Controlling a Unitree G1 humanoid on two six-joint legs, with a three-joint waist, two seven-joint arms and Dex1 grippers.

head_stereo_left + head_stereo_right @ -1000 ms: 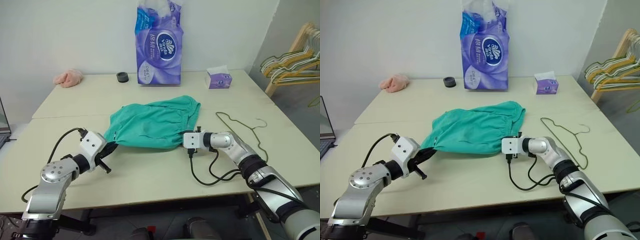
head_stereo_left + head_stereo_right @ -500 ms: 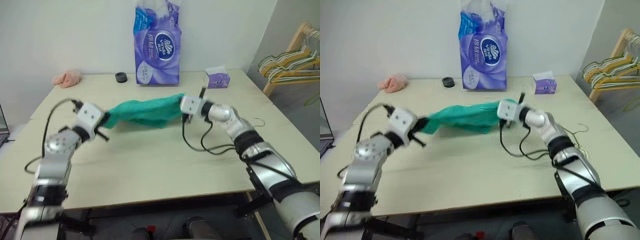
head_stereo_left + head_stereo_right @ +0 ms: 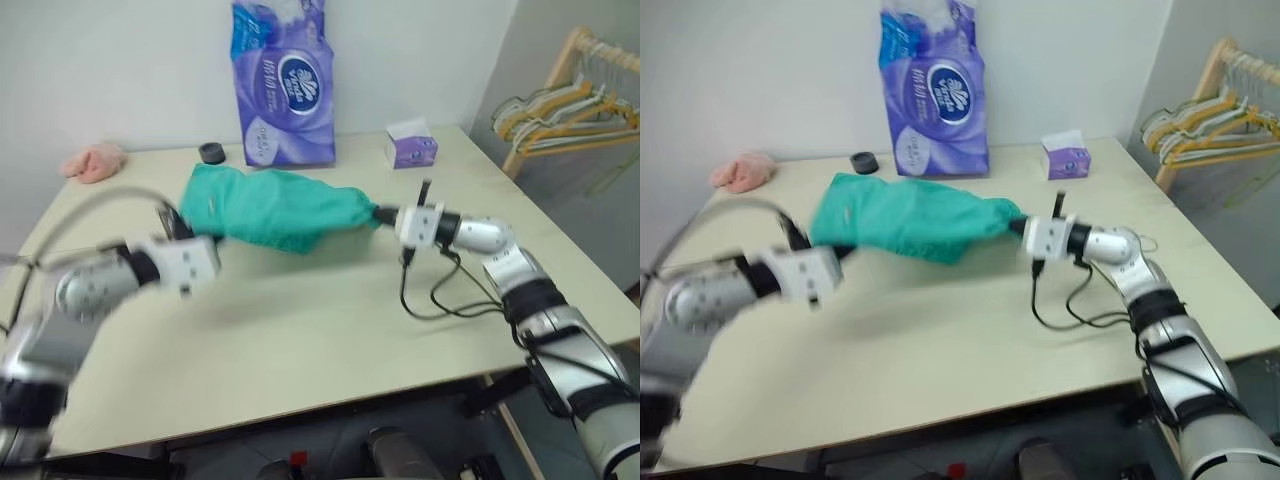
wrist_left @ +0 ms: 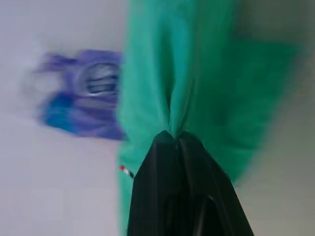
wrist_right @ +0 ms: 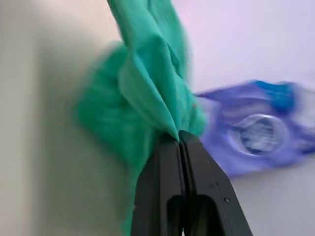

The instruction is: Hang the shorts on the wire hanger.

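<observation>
- I see the shorts (image 3: pixel 905 215) as soft matt teal cloth, creased and bunched into folds.
- My right tool (image 5: pixel 179 140) has smooth black fingers with a dull plastic sheen; my left tool (image 4: pixel 173 138) looks the same.
- The desk (image 3: pixel 940 330) looks smooth, pale and matt.
- The big purple pack (image 3: pixel 284 85) is glossy plastic film.
- The pink lump (image 3: pixel 92 160) far left looks fluffy.
- The right arm (image 3: pixel 500 262) shows brushed silver metal.
</observation>
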